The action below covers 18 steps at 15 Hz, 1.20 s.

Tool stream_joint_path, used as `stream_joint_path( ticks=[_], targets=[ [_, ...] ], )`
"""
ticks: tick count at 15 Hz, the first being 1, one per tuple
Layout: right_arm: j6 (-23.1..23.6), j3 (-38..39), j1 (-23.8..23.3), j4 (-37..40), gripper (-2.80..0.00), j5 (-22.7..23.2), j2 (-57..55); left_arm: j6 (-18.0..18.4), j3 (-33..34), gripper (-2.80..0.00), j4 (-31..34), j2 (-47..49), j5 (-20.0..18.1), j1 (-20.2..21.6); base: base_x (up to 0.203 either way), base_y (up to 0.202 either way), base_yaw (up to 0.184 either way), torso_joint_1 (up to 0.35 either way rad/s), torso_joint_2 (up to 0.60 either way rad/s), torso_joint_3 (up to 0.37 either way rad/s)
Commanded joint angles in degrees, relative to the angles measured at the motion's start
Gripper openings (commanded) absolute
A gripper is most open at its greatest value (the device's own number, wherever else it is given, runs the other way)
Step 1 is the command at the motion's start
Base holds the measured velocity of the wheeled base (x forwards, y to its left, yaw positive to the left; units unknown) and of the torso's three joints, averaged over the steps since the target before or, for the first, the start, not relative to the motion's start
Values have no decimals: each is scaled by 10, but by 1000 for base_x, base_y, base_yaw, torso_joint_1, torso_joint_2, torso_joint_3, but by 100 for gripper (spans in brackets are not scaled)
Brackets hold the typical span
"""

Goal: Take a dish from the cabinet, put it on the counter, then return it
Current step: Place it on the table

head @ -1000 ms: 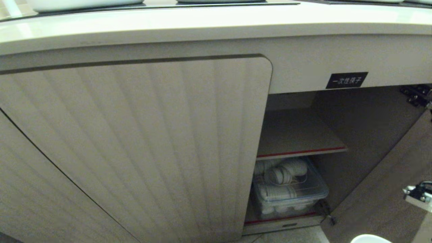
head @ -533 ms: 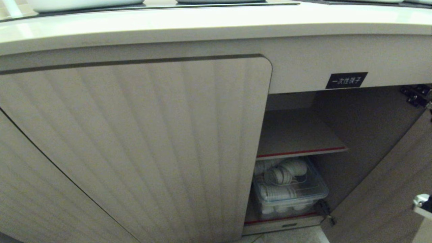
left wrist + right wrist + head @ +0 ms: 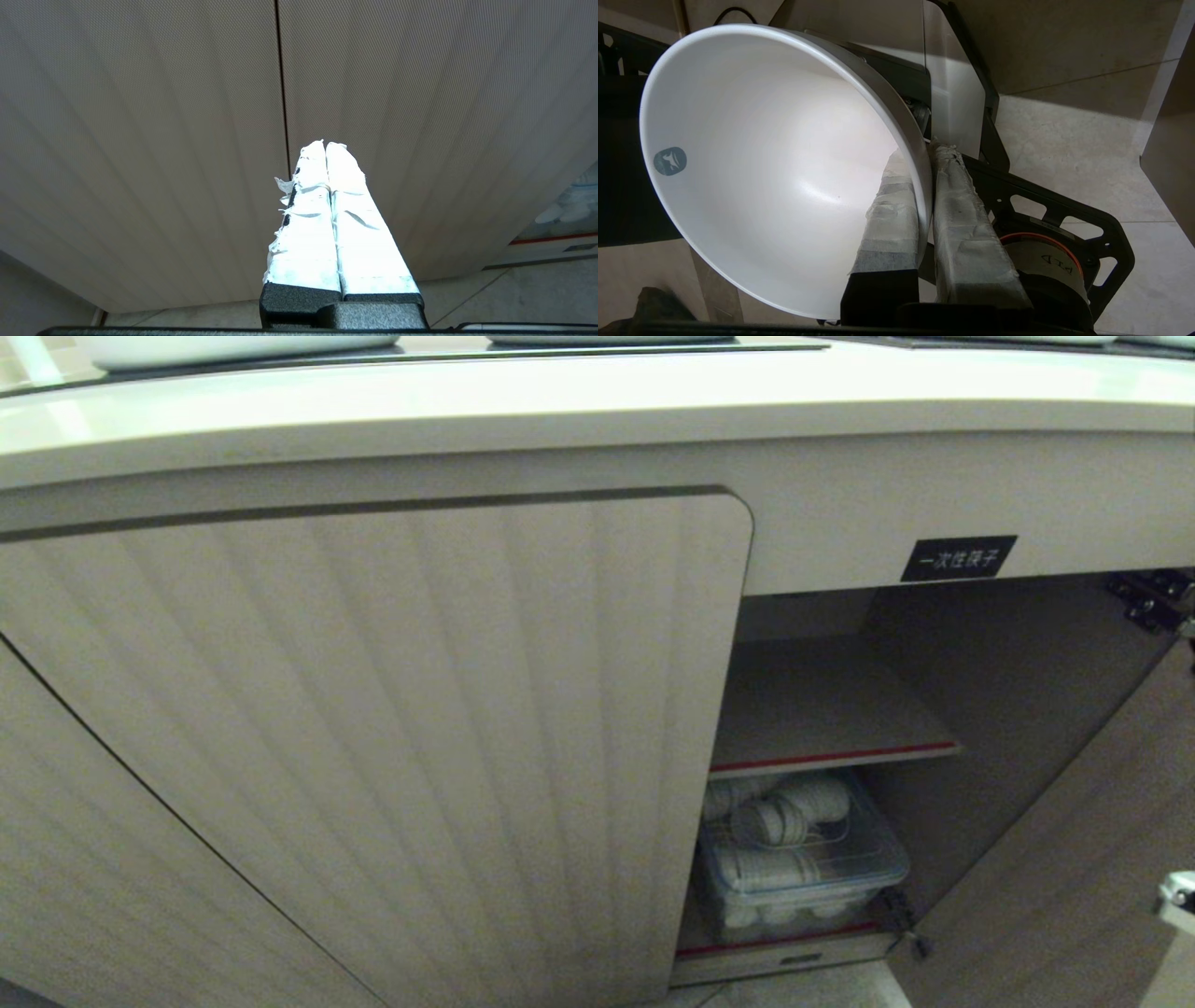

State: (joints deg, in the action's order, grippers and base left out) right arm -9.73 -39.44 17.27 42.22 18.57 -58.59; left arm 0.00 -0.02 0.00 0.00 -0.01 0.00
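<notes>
Gripping the dish (image 3: 761, 168) rim, right pincer (image 3: 924, 158) clamped.

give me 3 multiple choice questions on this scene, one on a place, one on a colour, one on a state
1. Where is the clear box of white crockery?
A. on the countertop
B. bottom of the open cabinet
C. upper shelf

2. What colour is the bowl?
A. white
B. blue
C. black

3. What is the right gripper doing?
A. standing open and empty
B. shut on nothing
C. clamped on the bowl's rim

Answers:
1 B, it sits under the upper shelf, which is bare.
2 A, the inside is glossy white.
3 C, one finger lies inside the rim, one outside.
</notes>
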Motion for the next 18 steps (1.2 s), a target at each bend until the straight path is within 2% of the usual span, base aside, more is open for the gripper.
stream_joint_path(
  ticks=[1, 6, 18],
  targets=[
    [0, 1, 0, 3, -280, 1, 7, 0, 0, -280, 0, 0, 0, 0, 0, 0, 0, 0, 0, 0],
    [-1, 4, 0, 3, -280, 0, 3, 0, 0, -280, 0, 0, 0, 0, 0, 0, 0, 0, 0, 0],
    [2, 9, 7, -6, -280, -37, -5, 0, -1, -280, 0, 0, 0, 0, 0, 0, 0, 0, 0, 0]
  ],
)
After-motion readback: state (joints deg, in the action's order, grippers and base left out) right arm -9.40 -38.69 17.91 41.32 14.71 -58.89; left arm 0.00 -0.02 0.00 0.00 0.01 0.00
